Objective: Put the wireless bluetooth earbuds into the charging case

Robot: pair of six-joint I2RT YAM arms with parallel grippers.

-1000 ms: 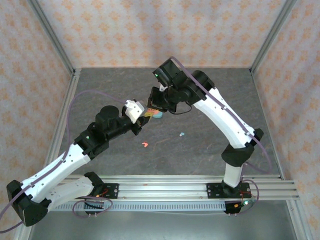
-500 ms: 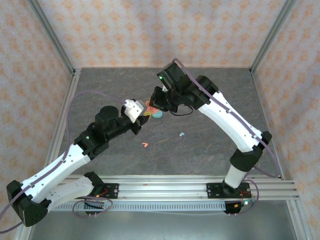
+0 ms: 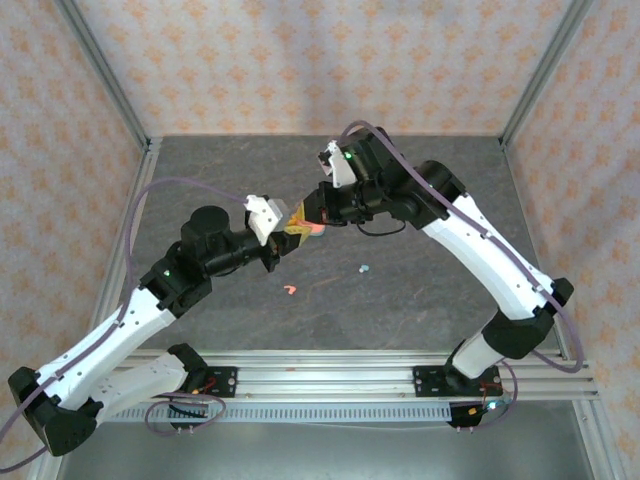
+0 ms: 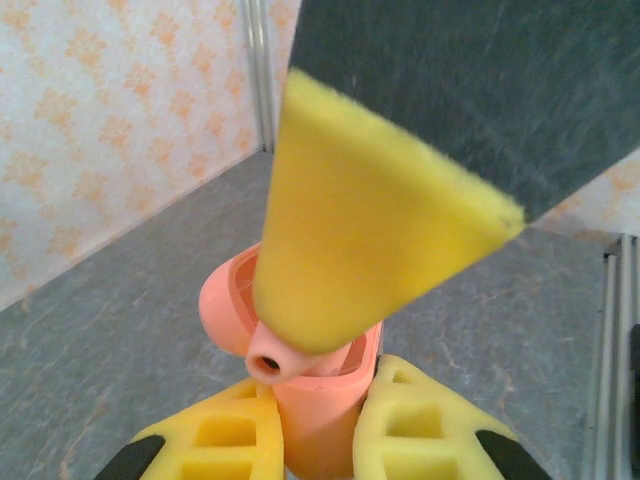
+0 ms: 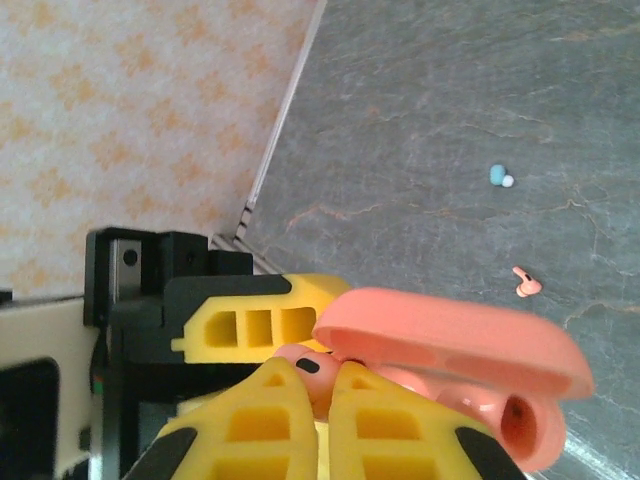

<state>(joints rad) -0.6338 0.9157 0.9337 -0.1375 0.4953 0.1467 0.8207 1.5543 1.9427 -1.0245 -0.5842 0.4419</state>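
Note:
The salmon-pink charging case (image 4: 315, 420) is held off the table with its lid (image 5: 450, 335) open, and my left gripper (image 4: 318, 400) is shut on its body. My right gripper (image 5: 318, 385) is shut on a salmon-pink earbud (image 5: 315, 372), held at the case's open mouth; its stem tip (image 4: 268, 365) pokes out over the rim. In the top view the two grippers meet at mid-table, left (image 3: 283, 238) and right (image 3: 308, 217). A second pink earbud (image 3: 290, 290) and a teal earbud (image 3: 365, 269) lie loose on the grey table.
The loose teal earbud (image 5: 498, 176) and pink earbud (image 5: 525, 283) lie on the dark table (image 3: 420, 300) nearer than the grippers. Patterned walls and metal posts (image 3: 135, 140) enclose the table on three sides.
My right arm has turned and risen slightly, staying at the case in the left gripper. The left gripper has shifted slightly with the case.

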